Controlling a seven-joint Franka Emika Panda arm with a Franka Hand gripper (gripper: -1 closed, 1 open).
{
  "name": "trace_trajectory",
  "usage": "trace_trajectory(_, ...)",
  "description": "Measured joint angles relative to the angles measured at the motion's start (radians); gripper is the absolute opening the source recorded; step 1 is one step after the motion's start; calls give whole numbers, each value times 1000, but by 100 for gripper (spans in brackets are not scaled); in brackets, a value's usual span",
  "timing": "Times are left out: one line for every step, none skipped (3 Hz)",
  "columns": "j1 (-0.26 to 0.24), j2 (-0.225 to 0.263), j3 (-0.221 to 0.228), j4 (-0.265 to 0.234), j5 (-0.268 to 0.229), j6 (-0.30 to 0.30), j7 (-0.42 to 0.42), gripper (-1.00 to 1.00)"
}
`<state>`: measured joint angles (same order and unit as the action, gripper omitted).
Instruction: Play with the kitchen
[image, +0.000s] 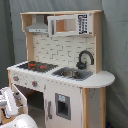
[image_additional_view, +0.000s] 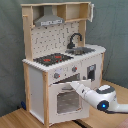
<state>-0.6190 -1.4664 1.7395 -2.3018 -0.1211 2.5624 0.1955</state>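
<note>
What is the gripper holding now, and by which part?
It cannot be told. In the second exterior view the gripper reaches the top edge of the oven door of the kitchen, but no grip shows.

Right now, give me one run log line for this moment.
scene: toy kitchen | arm: gripper at top edge of oven door | door: ajar | jaws: unclear
</note>
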Motion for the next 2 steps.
trace_trajectory(-57, 0, -3, 0, 0, 65, -51, 100)
trace_trajectory(-108, 0, -13, 1, 0, 132, -109, 100)
